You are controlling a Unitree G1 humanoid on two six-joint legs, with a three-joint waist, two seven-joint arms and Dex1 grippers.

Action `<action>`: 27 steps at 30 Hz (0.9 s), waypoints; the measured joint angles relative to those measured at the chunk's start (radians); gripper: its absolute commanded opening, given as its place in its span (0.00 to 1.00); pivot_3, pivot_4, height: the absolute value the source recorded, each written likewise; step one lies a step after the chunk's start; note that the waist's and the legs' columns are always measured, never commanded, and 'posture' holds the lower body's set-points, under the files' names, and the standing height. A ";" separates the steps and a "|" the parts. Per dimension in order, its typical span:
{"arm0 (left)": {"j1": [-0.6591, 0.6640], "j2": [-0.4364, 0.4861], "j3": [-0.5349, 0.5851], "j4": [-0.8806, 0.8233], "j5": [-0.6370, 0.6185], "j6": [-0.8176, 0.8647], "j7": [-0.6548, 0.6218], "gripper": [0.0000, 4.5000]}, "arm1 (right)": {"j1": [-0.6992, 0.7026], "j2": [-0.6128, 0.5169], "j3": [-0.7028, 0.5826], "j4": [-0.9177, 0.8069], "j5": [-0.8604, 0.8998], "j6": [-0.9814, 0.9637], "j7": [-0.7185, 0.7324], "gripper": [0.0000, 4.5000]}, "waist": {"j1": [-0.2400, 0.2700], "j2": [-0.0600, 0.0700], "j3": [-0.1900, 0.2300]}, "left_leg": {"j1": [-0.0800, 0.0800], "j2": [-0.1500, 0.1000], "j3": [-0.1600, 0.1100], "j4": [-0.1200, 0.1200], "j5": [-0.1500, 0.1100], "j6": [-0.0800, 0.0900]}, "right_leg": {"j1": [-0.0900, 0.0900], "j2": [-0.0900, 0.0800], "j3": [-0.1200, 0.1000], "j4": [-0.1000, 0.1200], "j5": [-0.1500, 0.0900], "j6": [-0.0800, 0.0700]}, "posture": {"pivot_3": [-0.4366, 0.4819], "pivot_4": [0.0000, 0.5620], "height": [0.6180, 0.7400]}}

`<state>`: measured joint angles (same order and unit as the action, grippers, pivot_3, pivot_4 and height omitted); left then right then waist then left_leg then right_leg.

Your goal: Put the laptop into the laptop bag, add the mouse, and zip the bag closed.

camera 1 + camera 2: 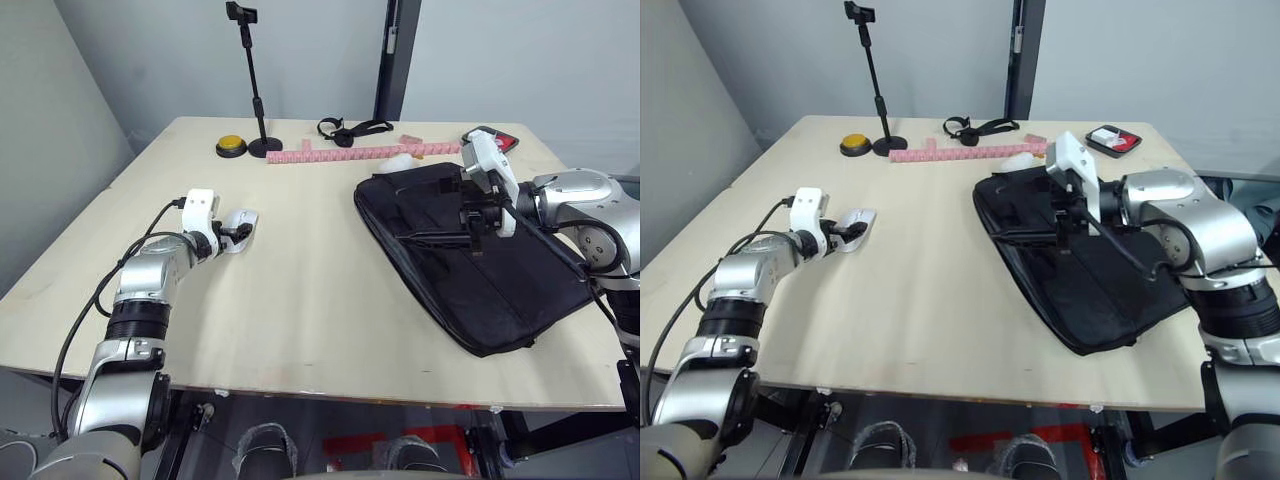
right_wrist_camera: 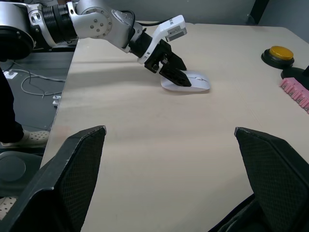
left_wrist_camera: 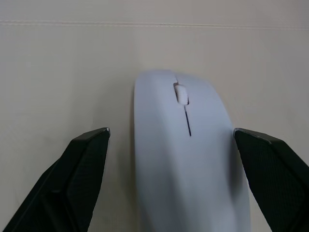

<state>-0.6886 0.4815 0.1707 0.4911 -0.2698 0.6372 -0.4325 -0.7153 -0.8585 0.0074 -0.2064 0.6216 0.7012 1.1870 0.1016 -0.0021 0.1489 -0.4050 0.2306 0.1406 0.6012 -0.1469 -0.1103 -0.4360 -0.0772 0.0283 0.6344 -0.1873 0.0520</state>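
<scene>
I see bare tabletop point(image 1: 300, 300) between the mouse point(image 1: 240, 228) and the laptop bag point(image 1: 470, 270), open toward the near edge. Along the far edge, a phone stand point(image 1: 256, 90), yellow button point(image 1: 231, 146) and pink strip point(image 1: 360, 153) block passage.

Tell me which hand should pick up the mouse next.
Left. The left hand is open with its fingers either side of the mouse on the table. The right hand is open over the bag, far across the table.
</scene>
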 measured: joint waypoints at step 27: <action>-0.031 0.061 -0.158 0.138 0.121 -0.212 -0.284 0.64 | 0.024 -0.004 -0.052 0.001 0.021 0.129 -0.147 1.00 | 0.005 0.000 0.000 | 0.002 -0.001 0.001 -0.005 0.000 -0.001 | 0.001 -0.001 0.000 -0.004 0.000 0.000 | 0.48 0.27 1.00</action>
<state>-0.7198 0.5420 0.0131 0.6293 -0.1491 0.4253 -0.7165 -0.6912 -0.8621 -0.0442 -0.2053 0.6421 0.8303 1.0401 0.1062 -0.0021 0.1487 -0.4035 0.2300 0.1413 0.5960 -0.1469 -0.1113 -0.4346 -0.0777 0.0282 0.6300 -0.1873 0.0523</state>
